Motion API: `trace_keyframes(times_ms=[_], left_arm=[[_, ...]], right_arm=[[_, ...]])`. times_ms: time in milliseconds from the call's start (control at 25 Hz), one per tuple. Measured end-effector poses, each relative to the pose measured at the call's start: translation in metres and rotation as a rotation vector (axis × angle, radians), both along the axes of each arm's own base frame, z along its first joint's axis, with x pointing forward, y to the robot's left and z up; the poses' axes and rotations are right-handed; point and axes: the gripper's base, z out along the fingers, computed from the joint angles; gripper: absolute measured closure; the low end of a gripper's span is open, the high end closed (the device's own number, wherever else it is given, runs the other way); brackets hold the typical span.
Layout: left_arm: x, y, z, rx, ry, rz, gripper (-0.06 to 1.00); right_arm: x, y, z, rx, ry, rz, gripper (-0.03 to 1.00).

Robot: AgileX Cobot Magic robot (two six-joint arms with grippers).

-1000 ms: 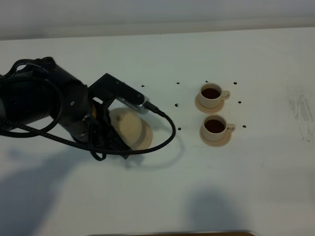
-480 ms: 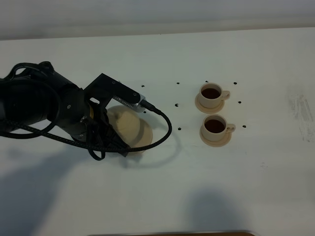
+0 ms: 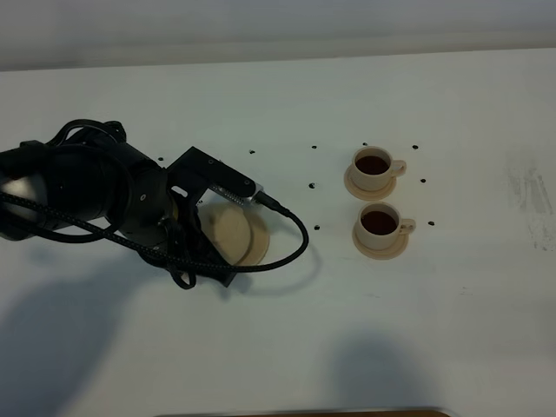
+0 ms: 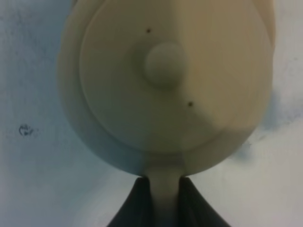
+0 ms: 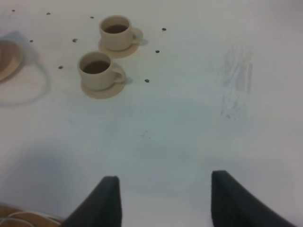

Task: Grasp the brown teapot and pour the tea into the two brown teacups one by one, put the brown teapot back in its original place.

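**Teapot lowered back toward its saucer**

The left pincer was clenched on the loop handle of the brown teapot, holding it upright. Over the last second the arm had sunk and moved slightly right and toward the front, so the pot hung over the large saucer at the left of the worktop. Both teacups, at right, held dark tea, so pouring looked done; only setting down remained. The right pincer was released and empty

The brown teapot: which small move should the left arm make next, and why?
Probably lower it a little, then release. The left gripper is shut on the brown teapot by its handle above the large saucer, and both teacups already hold tea.
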Motion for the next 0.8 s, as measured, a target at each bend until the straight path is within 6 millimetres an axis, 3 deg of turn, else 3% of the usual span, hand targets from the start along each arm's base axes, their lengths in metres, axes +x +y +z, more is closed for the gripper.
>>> trace_keyframes(times_ms=[240, 560, 800], left_arm=[[-0.001, 0.0, 0.0, 0.013, 0.003, -0.028, 0.82], [-0.001, 0.0, 0.0, 0.016, 0.0, -0.042, 0.43], [-0.005, 0.002, 0.026, -0.018, -0.072, -0.053, 0.32]], right_arm=[[0.0, 0.0, 0.0, 0.0, 0.0, 0.0, 0.53], [0.0, 0.0, 0.0, 0.0, 0.0, 0.0, 0.53], [0.0, 0.0, 0.0, 0.0, 0.0, 0.0, 0.53]])
